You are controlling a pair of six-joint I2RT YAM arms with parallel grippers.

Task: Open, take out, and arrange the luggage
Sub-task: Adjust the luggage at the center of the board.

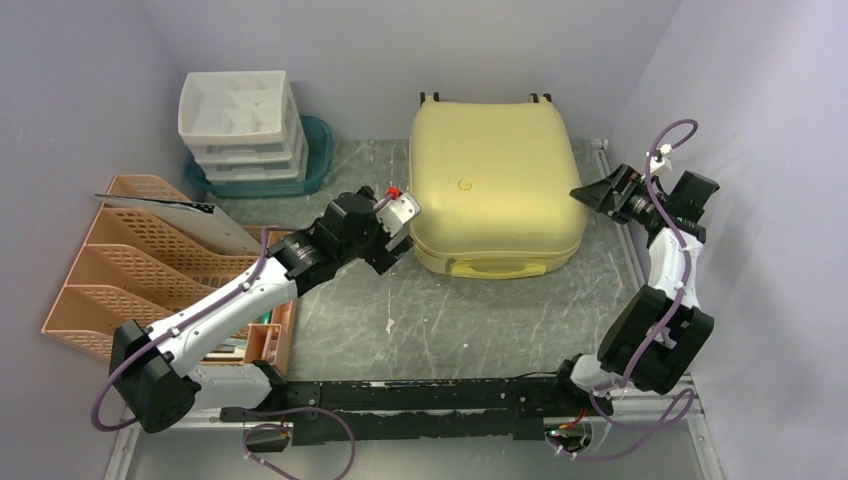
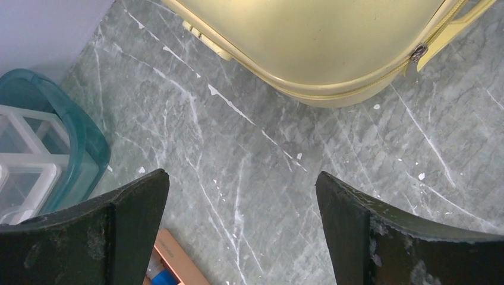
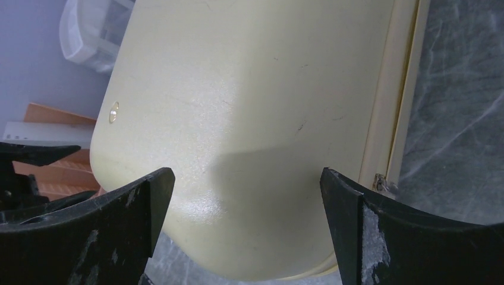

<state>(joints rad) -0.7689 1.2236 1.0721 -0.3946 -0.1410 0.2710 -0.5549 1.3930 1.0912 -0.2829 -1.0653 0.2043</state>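
In the top view the luggage [image 1: 495, 185] lies flat and shut at the far middle of the surface [image 1: 450, 320]. The left gripper [image 1: 396, 248] sits just beside its near-left corner and the right gripper [image 1: 590, 196] just off its right side, neither touching a shell that looks stiff, bulky and too wide to pinch. The left wrist view shows the left gripper [image 2: 241, 225] spread wide and empty over bare surface [image 2: 238, 172], and beyond it the luggage [image 2: 309, 41] corner carries a small zipper pull [image 2: 419, 52], probably the first thing to grip. The right wrist view shows the right gripper [image 3: 246, 231] equally wide and empty, facing the glossy, likely slippery lid of the luggage [image 3: 238, 107].
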